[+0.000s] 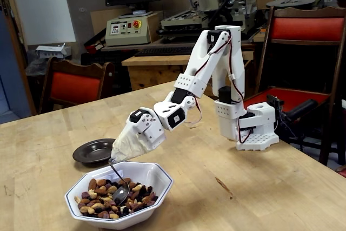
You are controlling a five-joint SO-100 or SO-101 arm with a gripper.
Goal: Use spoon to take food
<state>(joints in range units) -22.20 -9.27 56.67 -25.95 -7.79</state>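
Tool (120, 152) is swathed in beige wrap, jaws hidden, so its opening can't be told; the stiff, slick spoon (118, 186) juts from it into the bowl (157, 179). Food (97, 198) in the bowl looks light, loose, apt to roll off; hold belongs high on the taped handle.

Even, soft indoor light fills the fixed view; the wooden table (259, 187) shows mild sheen near its right edge, faint shadows under the white bowl (157, 185). Background slightly soft, low resolution.

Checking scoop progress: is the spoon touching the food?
Touching. The fixed view shows the spoon with its bowl sunk among the food, nuts overlapping its edge.
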